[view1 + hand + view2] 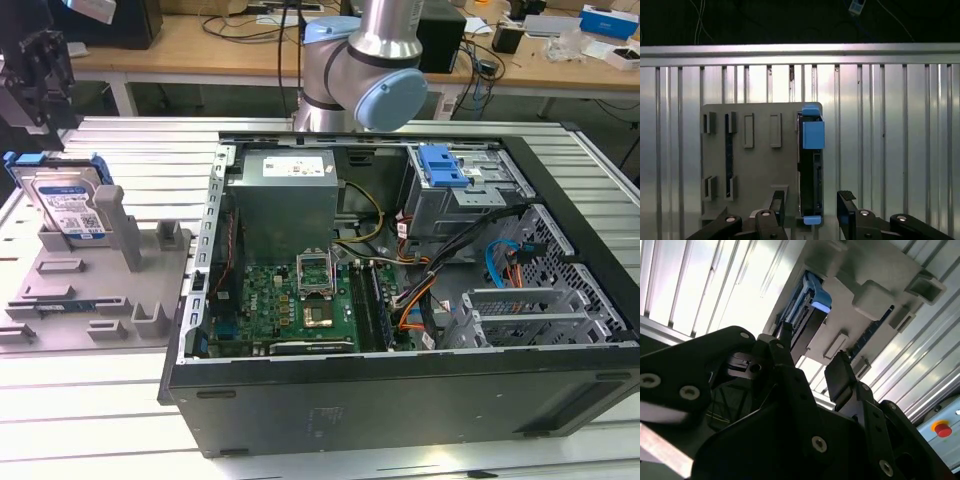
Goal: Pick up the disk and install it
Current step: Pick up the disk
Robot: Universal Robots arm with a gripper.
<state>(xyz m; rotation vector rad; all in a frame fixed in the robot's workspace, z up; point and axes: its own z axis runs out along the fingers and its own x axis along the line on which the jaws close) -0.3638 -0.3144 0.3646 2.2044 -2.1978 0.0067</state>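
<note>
Over on the exterior view's left, the disk (65, 205) is parked on its edge in a slot of the grey fixture plate (70, 290). That plate lies on the ribbed metal counter (130, 150), just beside the open computer case (400, 390). The end effector (38, 80) hangs above the disk and clear of it, nothing touching.

In the first wrist view the end effector (812, 202) looks straight down on the disk (811, 170). The two black fingers (847, 199) are spread wide, one to each flat side of the drive with a gap on both sides, so it's open and holding nothing. The second wrist view shows the same from an angle: end effector (812, 357) spread apart, disk (815, 297) sitting beyond the fingertips in its slot.

Orientation: upright with a thin edge up. Seen from above it's just a narrow strip, and its long axis runs along the counter's ribs. The big labelled face turns toward the exterior camera.

Looks: silver drive body with a white-and-blue label on the face. A bright blue carrier bracket (813, 134) wraps round the edges, with a chunky blue tab sticking out at one end
</note>
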